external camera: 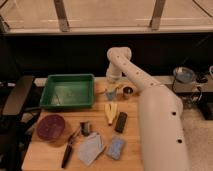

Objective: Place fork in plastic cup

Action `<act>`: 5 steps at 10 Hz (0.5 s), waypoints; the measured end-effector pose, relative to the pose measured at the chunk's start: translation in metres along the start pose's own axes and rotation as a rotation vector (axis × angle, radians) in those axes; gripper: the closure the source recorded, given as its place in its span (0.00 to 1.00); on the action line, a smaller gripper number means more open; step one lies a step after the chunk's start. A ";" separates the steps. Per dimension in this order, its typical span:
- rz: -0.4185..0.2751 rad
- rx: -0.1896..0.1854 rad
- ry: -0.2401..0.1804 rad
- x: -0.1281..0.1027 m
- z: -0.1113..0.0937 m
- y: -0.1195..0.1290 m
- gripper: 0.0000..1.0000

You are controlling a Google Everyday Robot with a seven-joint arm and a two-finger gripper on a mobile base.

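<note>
hand [113, 90] above plastic cup [111, 94], metal cup [128, 91] just right, green tray [68, 91] left

White arm stretched forward, wrist bent down, tool [112, 90] low.

You have a wooden bench [132, 145] carrying everything. At its far left corner sits the green tray [68, 91]. Along the far edge, toward the middle, the gripper [112, 90] hangs over the plastic cup [110, 94], with the metal cup [128, 91] just beside it. Mid-bench lie the yellow piece [110, 113] and black bar [120, 122]. Near the left edge rests the maroon plate [50, 127]; by the near edge, the black-handled tool [69, 149] and a grey folded cloth and a blue sponge [92, 148].
</note>
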State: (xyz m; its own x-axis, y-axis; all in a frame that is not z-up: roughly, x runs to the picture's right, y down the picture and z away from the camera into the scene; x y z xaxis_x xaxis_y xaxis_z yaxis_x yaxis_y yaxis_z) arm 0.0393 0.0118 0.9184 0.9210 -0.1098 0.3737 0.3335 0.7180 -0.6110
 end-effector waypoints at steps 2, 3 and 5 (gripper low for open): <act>-0.002 -0.001 0.002 0.000 -0.001 0.000 0.36; -0.002 -0.001 0.002 0.000 -0.001 0.001 0.36; -0.003 0.000 0.004 0.001 -0.003 0.002 0.36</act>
State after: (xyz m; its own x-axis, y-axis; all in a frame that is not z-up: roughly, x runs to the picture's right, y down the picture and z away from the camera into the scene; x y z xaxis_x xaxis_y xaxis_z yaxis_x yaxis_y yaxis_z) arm 0.0411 0.0106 0.9154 0.9209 -0.1148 0.3726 0.3363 0.7175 -0.6101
